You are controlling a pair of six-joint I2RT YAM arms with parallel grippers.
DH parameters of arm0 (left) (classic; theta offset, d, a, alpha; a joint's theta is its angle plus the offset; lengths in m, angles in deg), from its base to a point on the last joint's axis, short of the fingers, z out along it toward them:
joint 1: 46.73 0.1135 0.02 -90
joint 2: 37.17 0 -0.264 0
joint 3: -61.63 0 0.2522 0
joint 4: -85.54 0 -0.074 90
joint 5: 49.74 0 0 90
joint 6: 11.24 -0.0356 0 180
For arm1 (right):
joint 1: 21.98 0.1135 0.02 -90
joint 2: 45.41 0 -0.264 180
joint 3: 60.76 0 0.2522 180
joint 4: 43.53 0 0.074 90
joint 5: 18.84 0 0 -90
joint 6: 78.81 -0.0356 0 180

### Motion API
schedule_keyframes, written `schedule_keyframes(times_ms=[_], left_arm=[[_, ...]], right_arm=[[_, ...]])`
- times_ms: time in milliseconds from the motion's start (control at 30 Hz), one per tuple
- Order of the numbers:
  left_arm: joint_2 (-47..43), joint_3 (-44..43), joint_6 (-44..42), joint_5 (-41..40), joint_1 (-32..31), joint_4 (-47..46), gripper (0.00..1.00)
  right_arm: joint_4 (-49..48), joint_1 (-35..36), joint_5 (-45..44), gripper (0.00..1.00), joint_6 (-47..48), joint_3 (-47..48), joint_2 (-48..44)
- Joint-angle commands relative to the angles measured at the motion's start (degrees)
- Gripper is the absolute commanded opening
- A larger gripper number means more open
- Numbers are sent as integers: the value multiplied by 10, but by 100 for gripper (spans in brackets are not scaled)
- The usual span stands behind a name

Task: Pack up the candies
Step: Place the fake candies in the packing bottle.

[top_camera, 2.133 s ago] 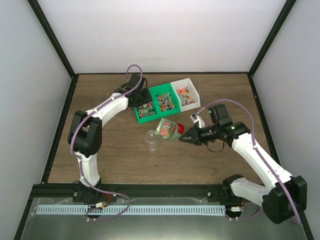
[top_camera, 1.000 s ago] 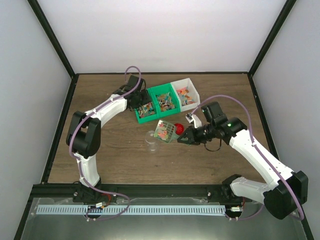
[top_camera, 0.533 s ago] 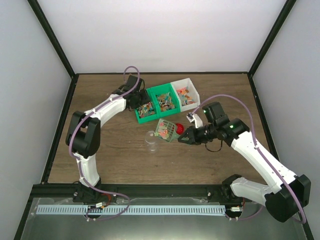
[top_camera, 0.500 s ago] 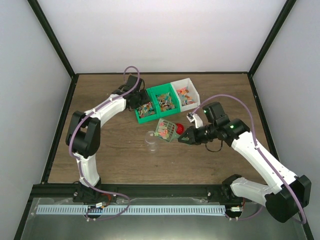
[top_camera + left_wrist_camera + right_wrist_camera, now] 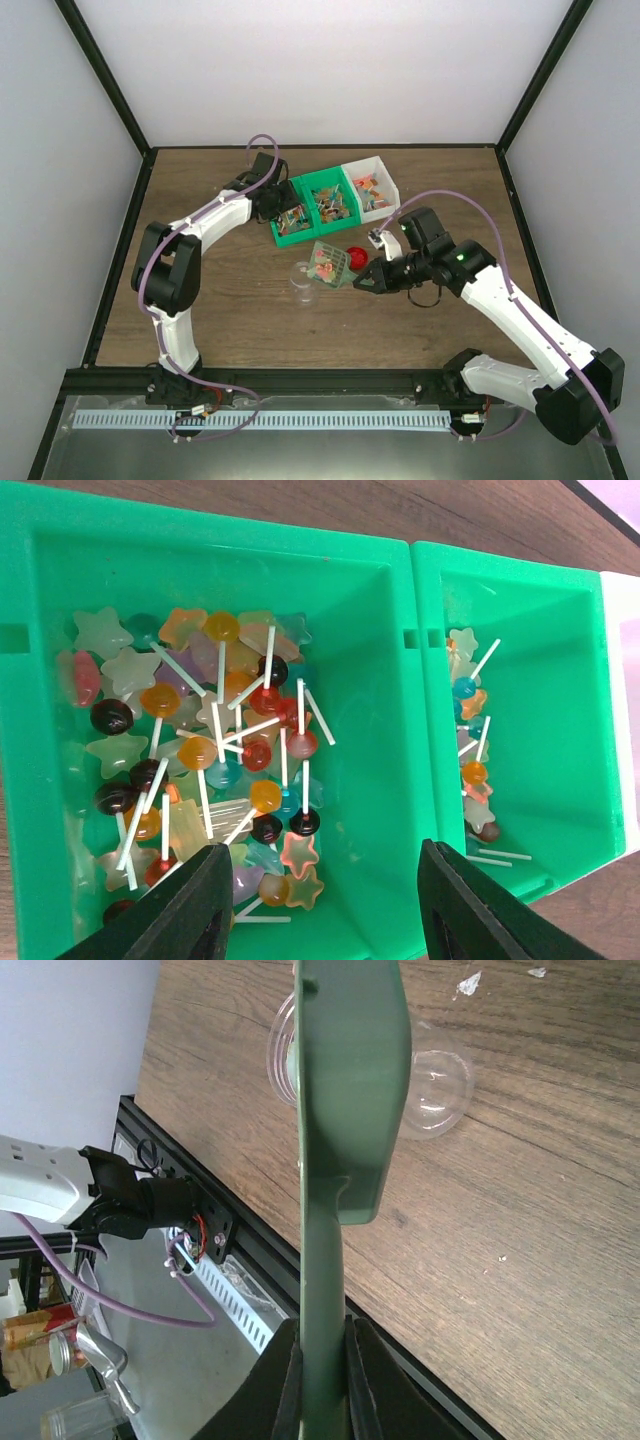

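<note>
Overhead, the right gripper (image 5: pixel 360 279) was clamped on the handle of the green scoop (image 5: pixel 334 262). The scoop's slotted head carried a small heap of candies (image 5: pixel 324 267) and sat just beside the clear jar (image 5: pixel 302 281). The right wrist view showed the scoop edge-on, its handle pinched between the two fingers (image 5: pixel 283 1385), with the jar behind the blade. Whether the scoop's lip touched the jar's rim could not be told.

A red lid (image 5: pixel 357 255) lay on the table (image 5: pixel 220 300) just behind the scoop. Farther back stood a row of a green bin (image 5: pixel 289 239), a second green bin (image 5: pixel 337 224) and a white bin (image 5: pixel 391 186), each holding more candies.

The left gripper (image 5: pixel 320 910) hovered over the green bin, jaws apart and holding nothing. One finger hung above the lollipops and star sweets. The other hung above the wall shared with the second green bin.
</note>
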Motion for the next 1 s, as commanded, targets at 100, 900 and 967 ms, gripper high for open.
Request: schedule_keyframes(times_ms=[100, 900, 967], left_arm=[[-18, 5, 1, 6, 6, -11, 52], [-19, 9, 0, 20, 10, -18, 52], [-18, 9, 0, 21, 10, -19, 52]], right_arm=[[-4, 7, -24, 1, 8, 27, -12], [13, 18, -54, 1, 10, 57, 19], [15, 21, -55, 1, 12, 58, 20]])
